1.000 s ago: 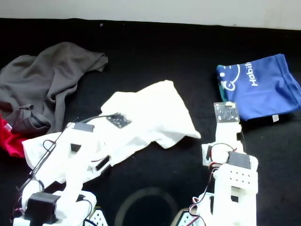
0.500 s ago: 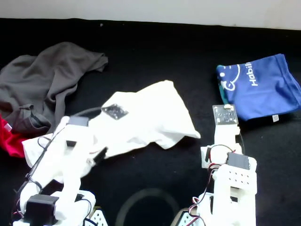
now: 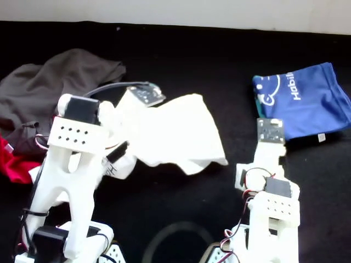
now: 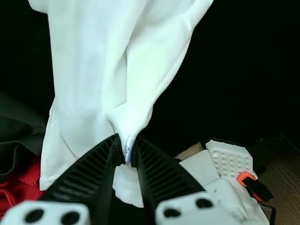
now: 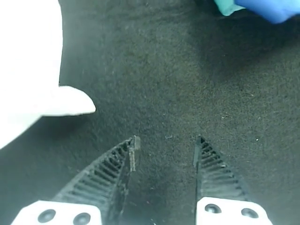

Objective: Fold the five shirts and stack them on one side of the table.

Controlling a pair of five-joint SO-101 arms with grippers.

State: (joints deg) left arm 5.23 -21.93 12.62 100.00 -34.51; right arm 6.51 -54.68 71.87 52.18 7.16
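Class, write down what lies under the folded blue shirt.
A teal fabric edge peeks out beneath the blue shirt; the rest is covered, so what it is cannot be told.

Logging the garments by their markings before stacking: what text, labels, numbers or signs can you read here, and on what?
On the blue shirt: white lettering beside a white line drawing, cut off at the fold, so no whole word reads.
On the small white tag at the blue shirt's edge: too small to read.
On the white shirt and the grey shirt: no print visible.
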